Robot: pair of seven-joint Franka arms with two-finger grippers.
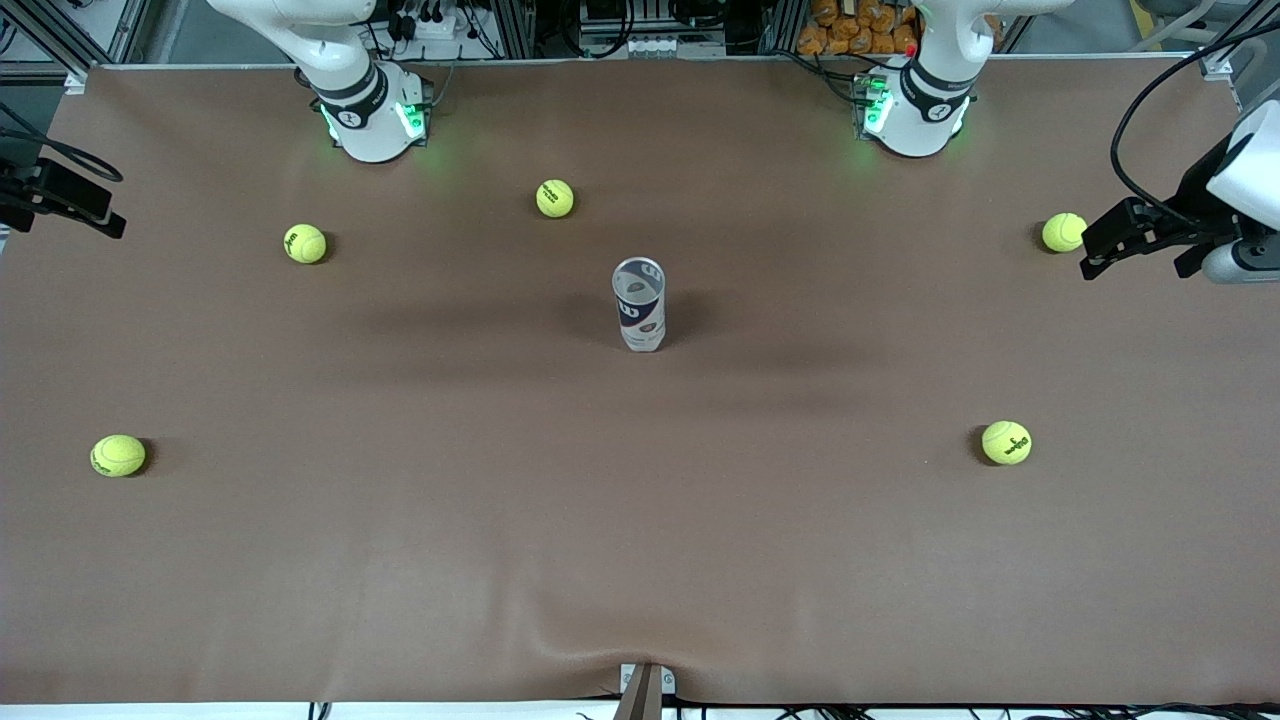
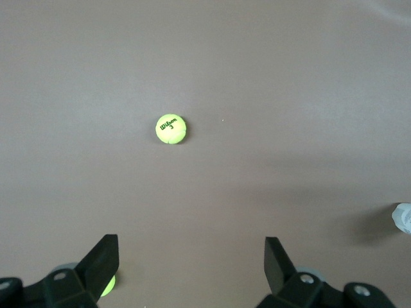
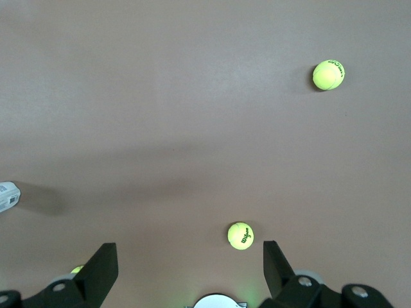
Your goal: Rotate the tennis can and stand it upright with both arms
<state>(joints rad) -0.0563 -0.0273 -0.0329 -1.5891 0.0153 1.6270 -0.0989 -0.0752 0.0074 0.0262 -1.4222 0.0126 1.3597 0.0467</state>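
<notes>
Standing upright near the middle of the brown table [image 1: 400, 560], the tennis can [image 1: 639, 305] is being shown with its open rim upward and its navy-and-white label facing the front camera. It is being touched by neither gripper.

Five yellow-green tennis balls are being seen scattered around it, all well apart from the can. One ball [image 1: 555, 198] is lying farther from the front camera than the can, toward the right arm's base. Another ball [image 1: 305, 243] is resting toward the right arm's end of the table, and a third ball [image 1: 118, 455] is lying nearer to the camera at that same end. A fourth ball [image 1: 1064, 232] is sitting at the left arm's end, and a fifth ball [image 1: 1006, 442] is lying nearer to the camera at that end.

The left gripper [image 2: 191, 258] is being held high over the left arm's end of the table, its fingers [image 2: 103, 256] spread wide with nothing between them. The right gripper [image 3: 190, 258] is being held high over the right arm's end, its fingers [image 3: 277, 263] likewise spread wide and empty. Both arms are waiting at the table's two ends, away from the can.
</notes>
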